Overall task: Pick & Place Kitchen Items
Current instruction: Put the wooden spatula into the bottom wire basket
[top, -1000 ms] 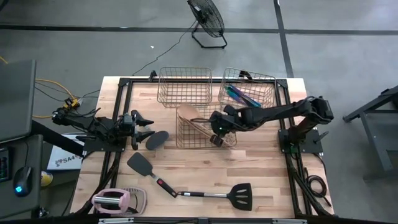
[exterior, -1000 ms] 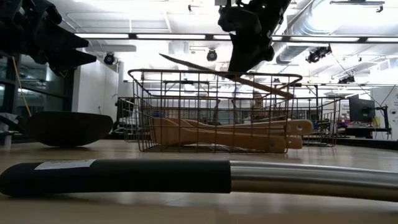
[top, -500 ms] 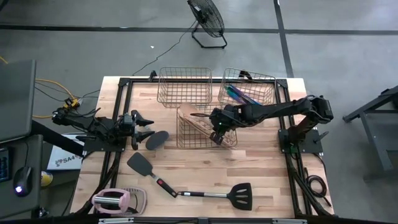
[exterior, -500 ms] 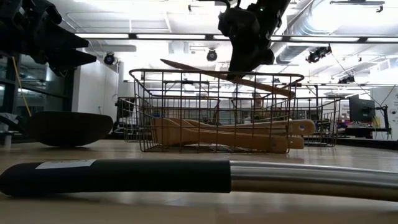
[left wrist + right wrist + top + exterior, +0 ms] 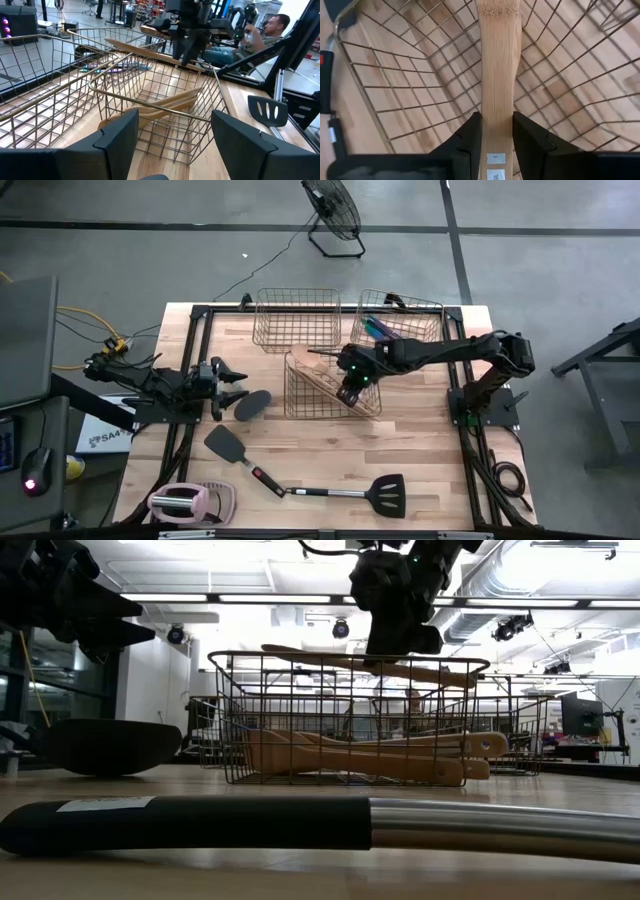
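Note:
My right gripper (image 5: 349, 392) hangs over the front copper wire basket (image 5: 300, 395), shut on a pale wooden utensil (image 5: 370, 662). The utensil lies almost level at the height of the basket's rim (image 5: 340, 658). Whether it touches the rim I cannot tell. More pale wooden utensils (image 5: 360, 755) lie inside the basket. My left gripper (image 5: 232, 385) is open and empty at the table's left, beside a black spoon (image 5: 252, 405) that lies on the table. My right gripper pinches the wooden utensil's flat handle (image 5: 496, 125) between its two fingers (image 5: 470, 137), which press on its two narrow edges. The fingers come from above (image 5: 398, 635), and the utensil runs out ahead of them over the basket, nearly level.
Two more copper baskets stand at the far edge; the left one (image 5: 297, 320) and the right one (image 5: 400, 320), which holds iridescent pieces (image 5: 385, 332). A black spatula (image 5: 228, 444), a slotted black spatula (image 5: 385, 493) and a pink-and-white gadget (image 5: 180, 502) lie near the front.
My right gripper has turned a little in place over the front basket and has tipped the wooden utensil from a slant to almost level. Its raised end has come down to the height of the rim. My left arm has kept still.

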Available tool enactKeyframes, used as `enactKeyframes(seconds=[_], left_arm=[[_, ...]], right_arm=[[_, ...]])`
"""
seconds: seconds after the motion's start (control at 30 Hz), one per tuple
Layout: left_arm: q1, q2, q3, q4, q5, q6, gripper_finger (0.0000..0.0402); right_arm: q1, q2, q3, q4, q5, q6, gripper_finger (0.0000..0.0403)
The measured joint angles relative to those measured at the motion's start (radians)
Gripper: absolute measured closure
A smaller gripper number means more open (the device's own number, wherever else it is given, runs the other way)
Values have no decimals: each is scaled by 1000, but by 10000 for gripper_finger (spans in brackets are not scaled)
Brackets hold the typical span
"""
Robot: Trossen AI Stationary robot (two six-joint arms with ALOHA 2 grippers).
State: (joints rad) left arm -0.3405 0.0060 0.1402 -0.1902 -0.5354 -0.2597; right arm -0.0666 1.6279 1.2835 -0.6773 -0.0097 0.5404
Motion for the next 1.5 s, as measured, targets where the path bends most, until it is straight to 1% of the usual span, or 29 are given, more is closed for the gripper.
enactKeyframes(seconds=[0.2,0.7,1.03,1.17,1.37,1.5], left_arm=[[0,0,0,0,0,0,158],[0,0,0,0,0,0,158],[0,0,0,0,0,0,158],[0,0,0,0,0,0,158],[0,0,0,0,0,0,158],[0,0,0,0,0,0,158]], right_arm=[[2,0,0,0,-46,17,319],[8,25,0,-59,-49,58,316],[8,31,0,-75,-53,27,314],[8,31,0,-74,-53,-9,314],[6,31,0,-67,-45,-13,314],[6,53,0,-74,-57,-21,314]])
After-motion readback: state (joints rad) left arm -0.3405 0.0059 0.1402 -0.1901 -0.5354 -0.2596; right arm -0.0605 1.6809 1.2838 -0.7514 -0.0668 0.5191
